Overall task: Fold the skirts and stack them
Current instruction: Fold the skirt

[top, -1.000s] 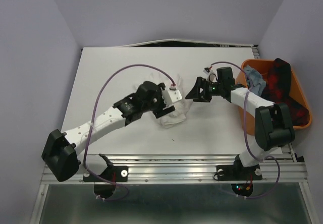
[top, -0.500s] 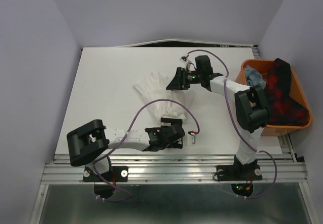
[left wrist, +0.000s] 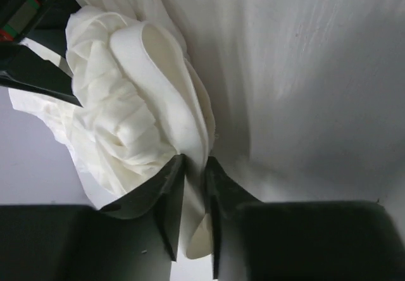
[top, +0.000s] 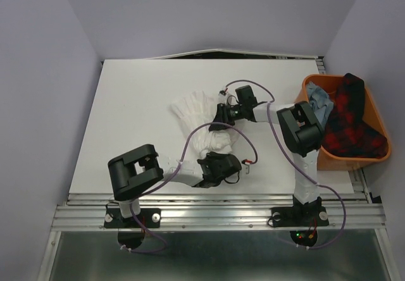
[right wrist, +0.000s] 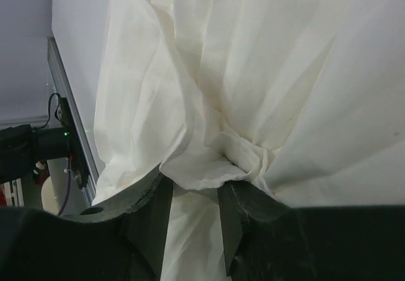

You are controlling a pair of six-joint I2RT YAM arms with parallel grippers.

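The white skirt [left wrist: 139, 104] pinched between the fingers [left wrist: 166, 195] is thin, matt cloth, finely pleated and creased; the fingers look like dark, smooth, matt plastic. The bench [top: 139, 97] under them is white, smooth and matt. Right of the fingers, a smooth orange plastic tub [top: 345, 162] holds a woven plaid skirt [top: 351, 119] and a pale denim skirt [top: 321, 100].

skirt [top: 192, 108] on table [top: 139, 91], tub [top: 345, 162] to right

Legible text, labels, brands, numbers: none that I can read in any view. Item: green-and-red strip [left wrist: 18, 16], up-left of my left fingers [left wrist: 166, 199], illegible.
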